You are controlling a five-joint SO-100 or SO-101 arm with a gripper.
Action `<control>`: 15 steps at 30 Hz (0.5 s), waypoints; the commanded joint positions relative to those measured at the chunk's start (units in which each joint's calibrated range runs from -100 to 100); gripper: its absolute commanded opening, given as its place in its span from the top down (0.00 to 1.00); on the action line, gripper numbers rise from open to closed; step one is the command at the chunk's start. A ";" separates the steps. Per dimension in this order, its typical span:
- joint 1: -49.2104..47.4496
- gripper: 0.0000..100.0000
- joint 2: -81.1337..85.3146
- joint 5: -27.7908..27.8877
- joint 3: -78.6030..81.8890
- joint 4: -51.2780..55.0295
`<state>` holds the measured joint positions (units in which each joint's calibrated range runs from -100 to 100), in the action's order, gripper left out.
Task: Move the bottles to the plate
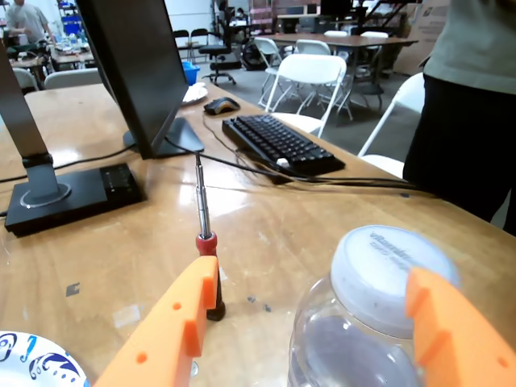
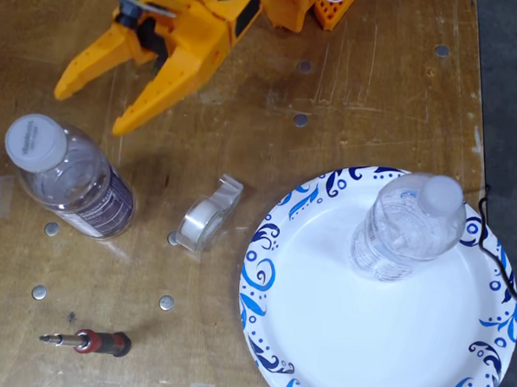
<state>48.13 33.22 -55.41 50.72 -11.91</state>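
My orange gripper point(image 2: 88, 110) is open and empty at the top left of the fixed view. A clear bottle with a dark label point(image 2: 71, 182) and a white cap stands upright just ahead of its fingertips. In the wrist view the gripper point(image 1: 310, 278) is spread wide, and this bottle's cap point(image 1: 391, 274) rises between the fingers, close to the right finger point(image 1: 455, 339). The second clear bottle point(image 2: 408, 225) stands upright on the white plate with blue swirls point(image 2: 335, 328), near its upper right rim. A bit of the plate's rim point(image 1: 32, 363) shows at the wrist view's bottom left.
A clear tape dispenser point(image 2: 206, 215) lies between the dark-label bottle and the plate. A red-handled screwdriver point(image 2: 86, 342) lies at the lower left, also seen in the wrist view point(image 1: 204, 211). Beyond it are a monitor stand point(image 1: 153, 121), a keyboard point(image 1: 278, 143) and cables.
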 commanded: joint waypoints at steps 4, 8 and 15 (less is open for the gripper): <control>4.32 0.74 -8.18 4.18 -11.44 -1.23; 6.80 0.74 -9.44 4.81 -13.42 -1.23; 7.45 0.69 -9.61 5.07 -14.05 -0.53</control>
<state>54.60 23.41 -50.51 39.93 -12.00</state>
